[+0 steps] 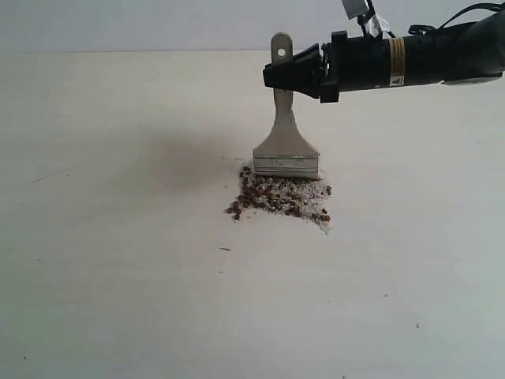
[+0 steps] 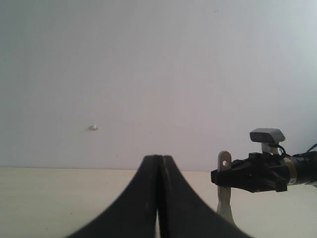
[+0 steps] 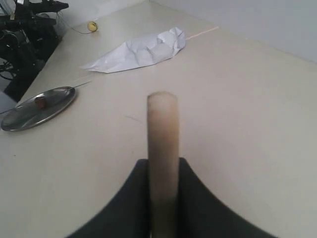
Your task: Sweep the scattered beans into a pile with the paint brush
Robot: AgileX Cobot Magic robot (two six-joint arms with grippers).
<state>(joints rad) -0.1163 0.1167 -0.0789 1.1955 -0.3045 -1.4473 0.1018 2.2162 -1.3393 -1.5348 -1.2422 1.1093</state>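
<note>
The paint brush (image 1: 284,134) stands nearly upright in the middle of the pale table (image 1: 118,253), with its working end down; its cream wooden handle is narrow at the top, where a small hole goes through it, and it widens downward into a flat shoulder that meets a silver metal band; the bristles under this band are too little visible to describe. The right gripper (image 1: 272,76) comes in sideways from the right of the exterior view and is closed on the upper handle, just under the hole; in the right wrist view the two black fingers (image 3: 195,198) press the handle from both sides and its rounded end sticks out past them. The beans (image 1: 276,197) lie directly at the foot of the brush, on the camera's side of it, touching its lower edge; they are tiny, round and dark reddish-brown, mixed with pale crumbs, and they form one rough patch with some single beans at the borders. The left gripper (image 2: 159,161) is above the table with its fingers pressed together and nothing between them. Farther along the table lie a round metal plate (image 3: 20,119) and a crumpled white sheet (image 3: 143,49).
</note>
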